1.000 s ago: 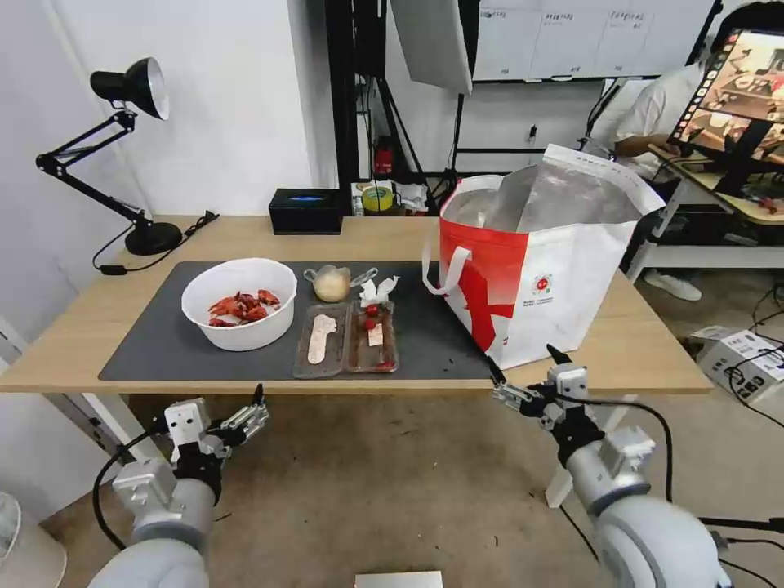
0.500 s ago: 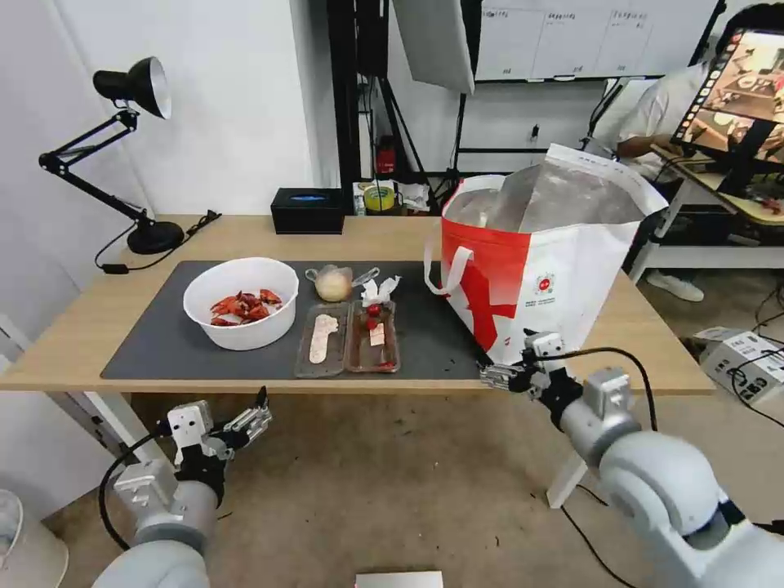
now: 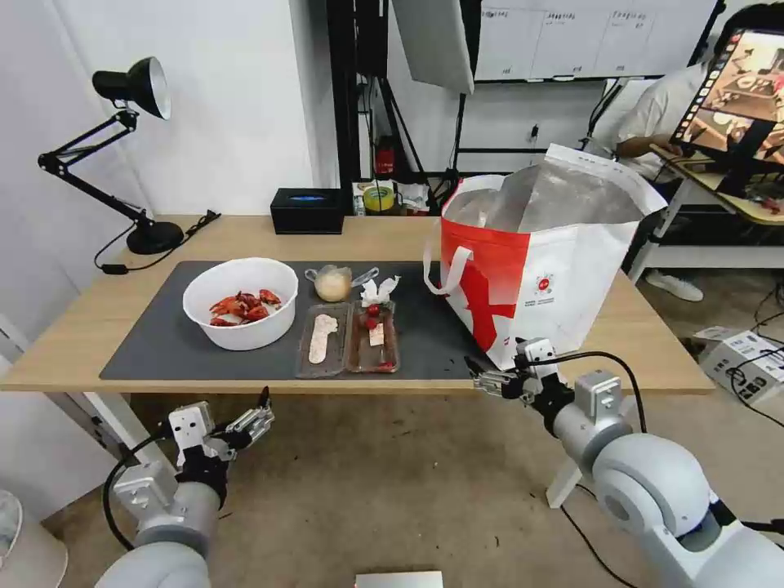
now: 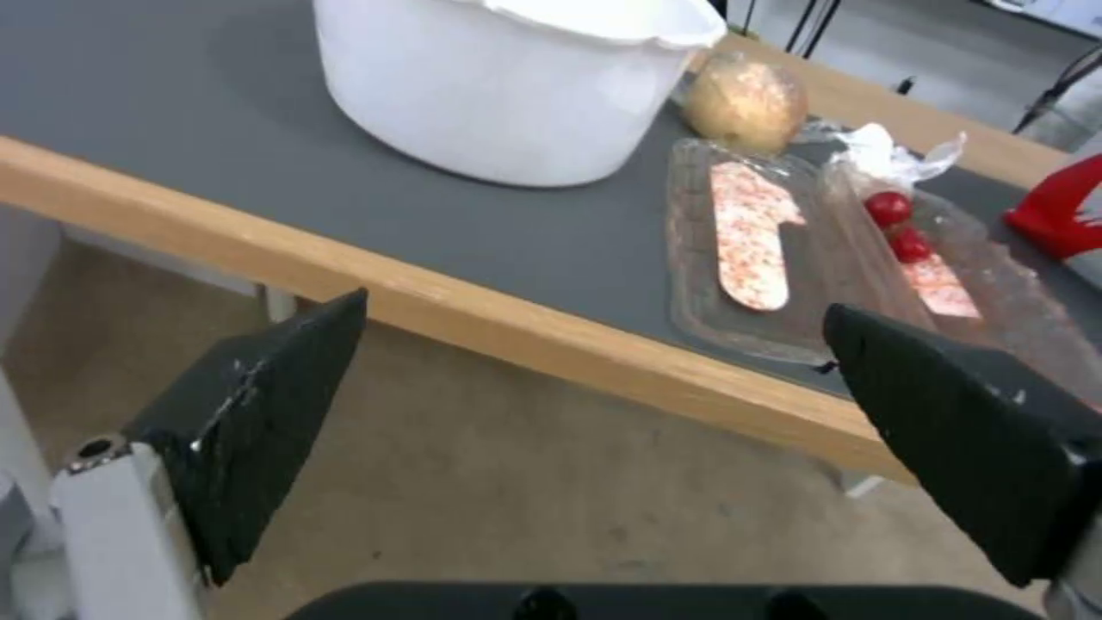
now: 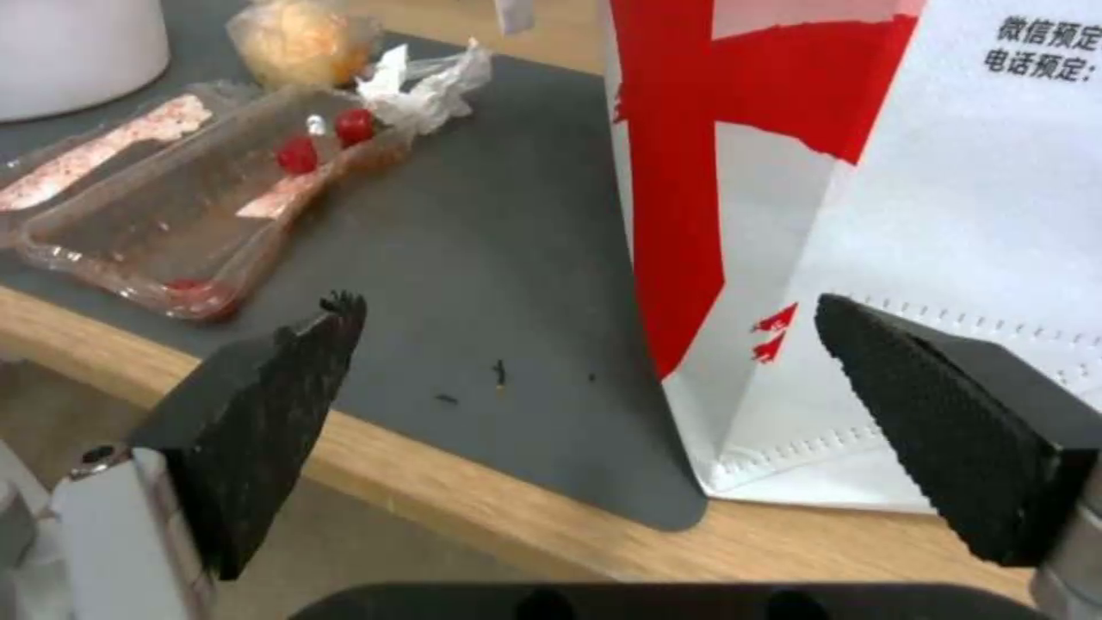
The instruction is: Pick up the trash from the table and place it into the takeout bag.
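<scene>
- Left gripper point(image 3: 260, 415): in front of the front edge of the long light-wood tabletop point(image 3: 653, 351), fingers spread, empty.
- Right gripper point(image 3: 490, 377): at the front edge, fingers spread, empty.
- Two clear shallow rectangular trays point(image 3: 347, 339), white round bowl point(image 3: 239, 302): on the dark grey rectangular mat point(image 3: 163, 343).
- Boxy red-and-white foil-lined takeout bag point(image 3: 539, 269): upright, right of the trays.

1. I can't see into the takeout bag point(image 3: 563, 286); its raised foil flap and near wall hide the inside.
2. From my right wrist view the takeout bag point(image 5: 919, 215) is cut off at the frame's edges, and its printed text runs out of frame.
3. My left wrist view crops the white bowl point(image 4: 505, 95) at the rim, so its contents are hidden there.
4. The scraps in the two clear trays point(image 3: 347, 339) are too small for me to identify from the head view.
</scene>
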Motion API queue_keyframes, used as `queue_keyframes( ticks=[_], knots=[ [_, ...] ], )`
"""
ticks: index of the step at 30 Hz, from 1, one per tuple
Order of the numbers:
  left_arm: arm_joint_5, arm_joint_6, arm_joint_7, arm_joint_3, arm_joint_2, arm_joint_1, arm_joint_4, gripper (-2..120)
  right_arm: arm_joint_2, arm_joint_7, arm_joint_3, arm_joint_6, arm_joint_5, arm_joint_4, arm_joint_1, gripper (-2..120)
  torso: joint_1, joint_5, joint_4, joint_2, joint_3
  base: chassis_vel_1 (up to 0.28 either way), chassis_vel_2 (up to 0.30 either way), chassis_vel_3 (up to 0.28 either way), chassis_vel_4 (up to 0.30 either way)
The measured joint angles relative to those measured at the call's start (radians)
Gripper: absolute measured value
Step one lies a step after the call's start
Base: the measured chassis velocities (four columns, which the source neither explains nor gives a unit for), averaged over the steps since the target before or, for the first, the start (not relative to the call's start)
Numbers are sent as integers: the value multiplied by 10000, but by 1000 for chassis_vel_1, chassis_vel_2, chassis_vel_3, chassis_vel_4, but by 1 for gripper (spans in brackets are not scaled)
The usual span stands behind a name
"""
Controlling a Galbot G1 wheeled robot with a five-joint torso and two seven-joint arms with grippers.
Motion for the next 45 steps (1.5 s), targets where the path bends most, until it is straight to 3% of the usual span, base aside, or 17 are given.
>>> queue_keyframes(
  ticks=[4,7,8,10,11,14,15,18,22,34,45],
  knots=[
    [-875,0,-302,94,35,-198,103,100,12,-1,0,8,-7,0,0,100,0,-1,0,0,0,0,0,0,0],
    [-2703,-32,-792,230,41,-500,44,100,41,-4,13,24,-23,6,-27,100,0,-1,0,0,0,0,0,0,0],
    [-2703,-32,-792,230,41,-500,44,100,41,-4,13,24,-23,6,-27,100,0,-1,0,0,0,0,0,0,0],
    [-3985,-385,-1115,408,29,-737,-29,100,56,-5,34,36,-34,7,-56,100,0,0,0,0,0,0,0,0,0],
    [-3985,-385,-1115,408,29,-737,-29,100,56,-5,34,36,-34,7,-56,100,0,0,0,0,0,0,0,0,0],
    [-5993,-1650,-1804,821,-22,-1219,37,100,112,-6,63,47,-51,8,-76,100,1,-1,-1,0,0,0,0,0,0],
    [-5993,-1650,-1804,821,-22,-1219,37,100,112,-6,63,47,-51,8,-76,100,1,-1,-1,0,0,0,0,0,0],
    [-7503,-1769,-2776,945,-136,-1541,-15,100,169,-7,49,54,-70,-12,-86,100,0,0,0,0,0,0,0,0,0],
    [-7907,-1847,-3361,1273,-240,-1794,3,100,178,-2,30,56,-78,-18,-95,100,0,0,0,0,0,0,0,0,0],
    [-7220,-2444,-3037,2402,-575,-2279,612,100,160,0,152,102,-93,15,-246,100,0,0,0,0,0,0,0,0,0],
    [-7271,-2522,-2850,2429,-548,-2614,930,100,184,0,210,122,-186,-35,-303,100,0,-1,0,0,0,0,0,0,0]
  ],
)
